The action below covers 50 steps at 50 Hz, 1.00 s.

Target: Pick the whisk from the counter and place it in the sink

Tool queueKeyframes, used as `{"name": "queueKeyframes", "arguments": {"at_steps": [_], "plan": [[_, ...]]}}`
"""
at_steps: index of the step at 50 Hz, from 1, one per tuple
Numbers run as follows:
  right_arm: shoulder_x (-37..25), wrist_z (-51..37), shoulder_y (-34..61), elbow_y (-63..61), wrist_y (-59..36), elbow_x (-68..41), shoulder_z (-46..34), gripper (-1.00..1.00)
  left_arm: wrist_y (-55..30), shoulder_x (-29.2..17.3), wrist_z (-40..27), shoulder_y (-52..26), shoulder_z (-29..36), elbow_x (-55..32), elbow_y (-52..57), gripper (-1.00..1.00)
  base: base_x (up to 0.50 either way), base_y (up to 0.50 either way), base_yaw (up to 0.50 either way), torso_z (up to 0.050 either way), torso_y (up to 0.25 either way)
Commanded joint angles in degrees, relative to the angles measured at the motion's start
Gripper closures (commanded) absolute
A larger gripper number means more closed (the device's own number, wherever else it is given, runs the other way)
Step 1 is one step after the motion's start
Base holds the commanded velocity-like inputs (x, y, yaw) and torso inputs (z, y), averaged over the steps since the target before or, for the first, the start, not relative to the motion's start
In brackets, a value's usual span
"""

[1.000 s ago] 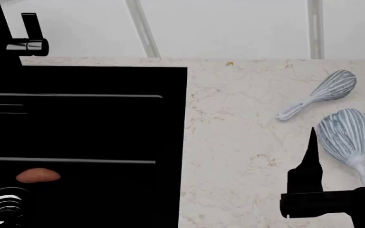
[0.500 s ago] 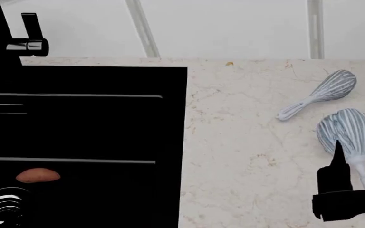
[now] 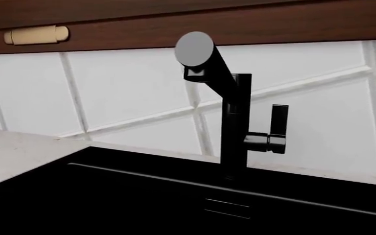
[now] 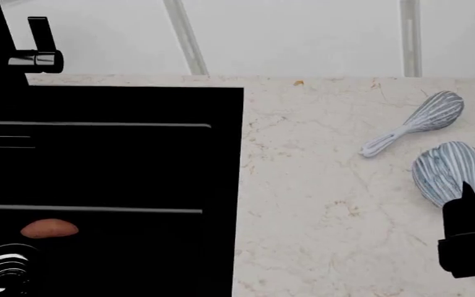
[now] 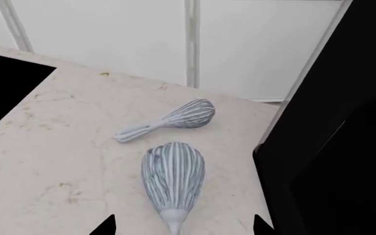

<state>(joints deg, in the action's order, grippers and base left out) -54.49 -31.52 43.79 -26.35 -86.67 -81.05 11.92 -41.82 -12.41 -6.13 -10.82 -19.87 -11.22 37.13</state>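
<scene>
The whisk [image 4: 449, 172], with a wide pale blue-grey balloon head, lies on the cream counter [image 4: 320, 204] at the right. It also shows in the right wrist view [image 5: 173, 177]. My right gripper [image 5: 182, 226] is open above the whisk's neck, one fingertip [image 5: 106, 226] on each side. In the head view the right gripper [image 4: 469, 238] covers the whisk's handle. The black sink [image 4: 106, 185] is at the left, its faucet [image 4: 7, 52] behind it. The left wrist view shows the faucet [image 3: 234, 112] and sink rim [image 3: 142, 166]; my left gripper is not in view.
A slimmer, narrower whisk [image 4: 415, 122] lies farther back on the counter, also in the right wrist view [image 5: 172, 119]. A brown oval object [image 4: 49, 229] and the chrome drain [image 4: 2, 266] are in the sink. A tall dark object [image 5: 332, 147] stands right of the whisk.
My right gripper has moved to the right across the counter, from beside the whisk's head to over its handle. The whisks have not moved.
</scene>
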Motion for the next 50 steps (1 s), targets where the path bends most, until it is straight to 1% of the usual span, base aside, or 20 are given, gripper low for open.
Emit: {"name": "queueKeyframes", "arguments": {"at_steps": [1,11,24,35,39,42,50], "plan": [[-2.74,-2.55,3.2,5.4,0.45,-5.81,-4.18,-1.0,0.21,-0.06,-0.26,0.2,-0.1,-0.04,0.1,-1.0,0.0,0.0,0.0,0.0,0.0],[-3.27,0.43,3.18,7.71,1.73,-4.22,-7.42,-1.0,0.41,-0.2,-0.45,0.4,-0.06,-0.35,0.1,-1.0,0.0,0.0,0.0,0.0,0.0],[-3.75,7.66,4.25,9.9,5.88,5.52,-14.76,-1.0,0.24,-0.32,-0.83,0.53,0.18,-0.75,0.15,-1.0,0.0,0.0,0.0,0.0,0.0],[-0.37,13.31,2.98,14.18,14.05,16.0,-21.94,-1.0,0.53,-0.57,-0.99,0.92,-0.15,-1.12,-0.11,-1.0,0.0,0.0,0.0,0.0,0.0],[0.88,14.38,3.07,15.36,15.16,18.04,-24.26,-1.0,0.83,-0.59,-1.07,1.2,-0.38,-1.21,-0.28,-1.0,0.0,0.0,0.0,0.0,0.0],[1.46,14.76,2.26,15.66,15.97,18.78,-25.15,-1.0,1.18,-0.61,-1.14,1.46,-0.53,-1.22,-0.52,-1.0,0.0,0.0,0.0,0.0,0.0],[1.29,14.58,-3.68,15.54,18.62,19.28,-24.97,-1.0,1.45,-0.77,-1.3,2.14,-0.78,-1.33,-0.62,-1.0,0.0,0.0,0.0,0.0,0.0]]}}
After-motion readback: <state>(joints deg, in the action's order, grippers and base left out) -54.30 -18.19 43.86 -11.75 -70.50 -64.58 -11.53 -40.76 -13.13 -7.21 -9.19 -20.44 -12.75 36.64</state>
